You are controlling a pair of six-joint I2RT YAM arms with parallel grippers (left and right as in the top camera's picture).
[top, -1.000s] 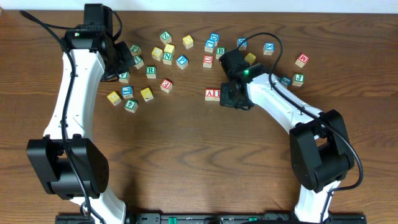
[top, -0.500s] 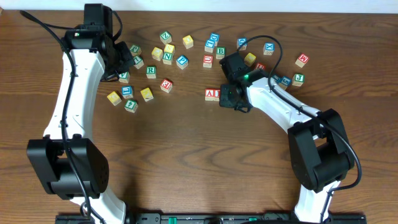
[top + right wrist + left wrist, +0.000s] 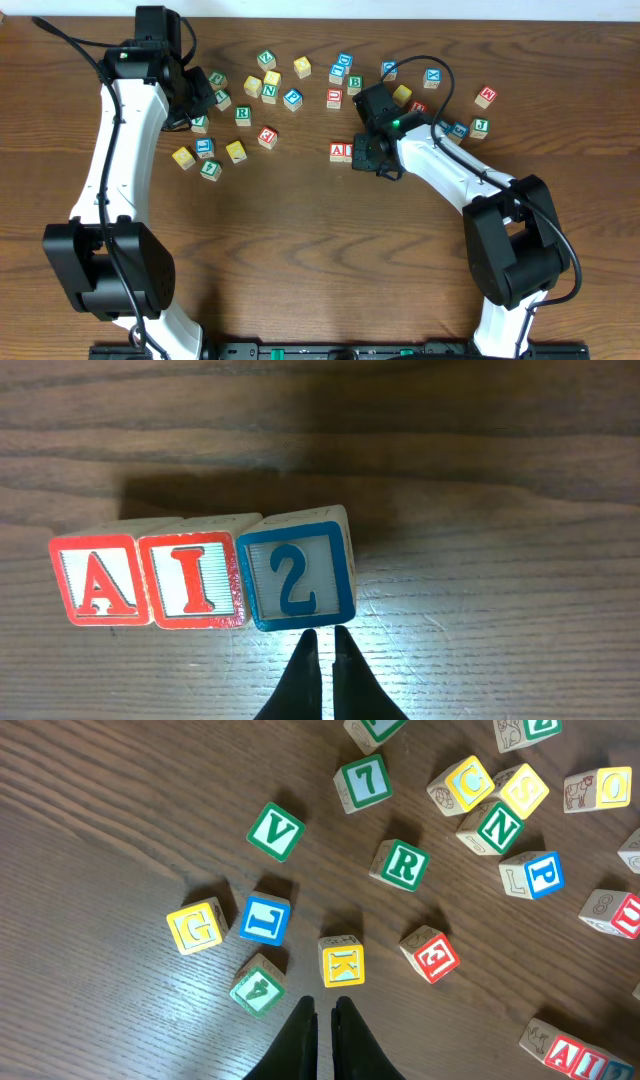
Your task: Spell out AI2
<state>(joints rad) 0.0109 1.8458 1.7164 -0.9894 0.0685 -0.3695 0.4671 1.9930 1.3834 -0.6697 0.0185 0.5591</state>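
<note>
AI2 cubes [image 3: 195, 580] sit touching in a row; right claw [image 3: 322, 638] clenched, empty, at their 6 o'clock (left claw [image 3: 322, 1007] likewise clenched, empty).

You have three small light-wood cubes lying in one row on the dark wooden table [image 3: 480, 460], printed faces up. In your right wrist view, the A cube [image 3: 100, 580] sits at the left end, a red letter inside a red frame. The I cube [image 3: 195, 580] is pressed against its side, with the same red print and frame, square with its neighbour. The 2 cube [image 3: 297, 578] closes the row on the right. It has a blue numeral in a blue frame and touches the I cube, but it is turned a little out of line. Left to right, the faces read A, I, 2. Overhead, the row lies near the table's middle.
</note>
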